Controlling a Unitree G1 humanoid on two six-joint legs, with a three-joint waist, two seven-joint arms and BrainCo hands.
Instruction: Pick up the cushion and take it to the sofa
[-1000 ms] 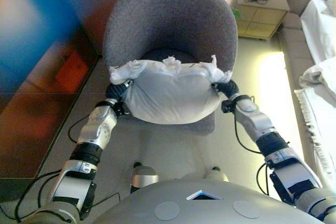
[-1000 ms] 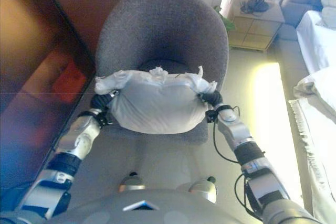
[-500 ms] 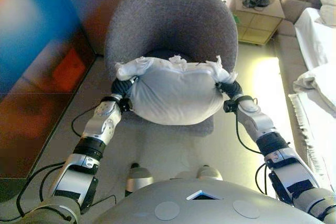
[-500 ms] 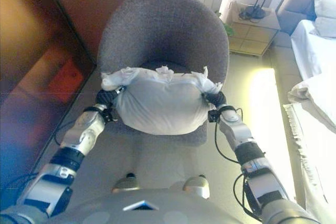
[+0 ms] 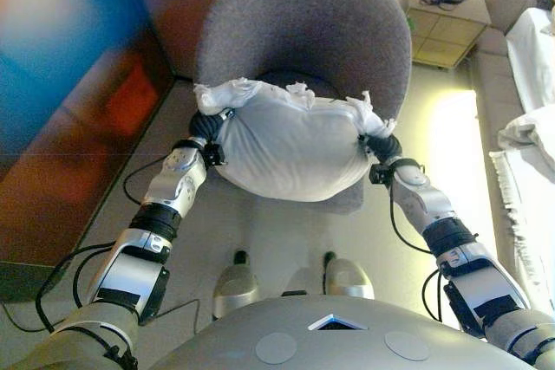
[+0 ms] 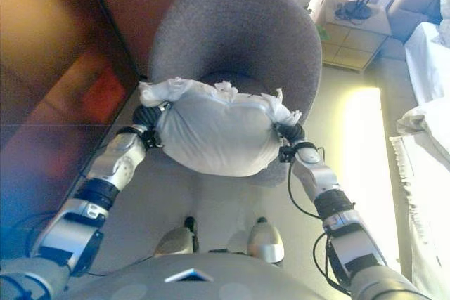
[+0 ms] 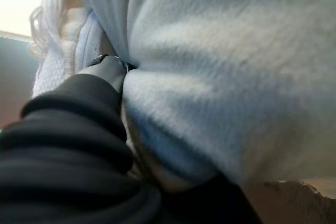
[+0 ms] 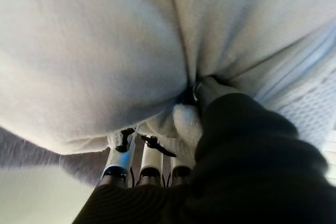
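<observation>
A pale grey-white cushion (image 5: pixel 290 149) with a frilly white top edge hangs between my two hands, above the front of the seat of a round grey armchair (image 5: pixel 303 23). My left hand (image 5: pixel 206 127) grips its left end and my right hand (image 5: pixel 379 145) its right end. In the left wrist view my thumb (image 7: pixel 107 72) presses into the cushion fabric (image 7: pixel 226 66). In the right wrist view my fingers (image 8: pixel 139 163) curl under the cushion (image 8: pixel 94 45). The sofa is not clearly identified; white bedding (image 5: pixel 533 127) lies at the right edge.
A dark glossy cabinet or screen (image 5: pixel 69 84) stands at the left. A small wooden side table (image 5: pixel 447 28) with a lamp base and cables stands behind the armchair at the right. Pale floor (image 5: pixel 451 171) runs between the armchair and the white bedding.
The whole picture has shifted, so the camera has moved. The cushion stays at the same height in my two hands; both keep their grip.
</observation>
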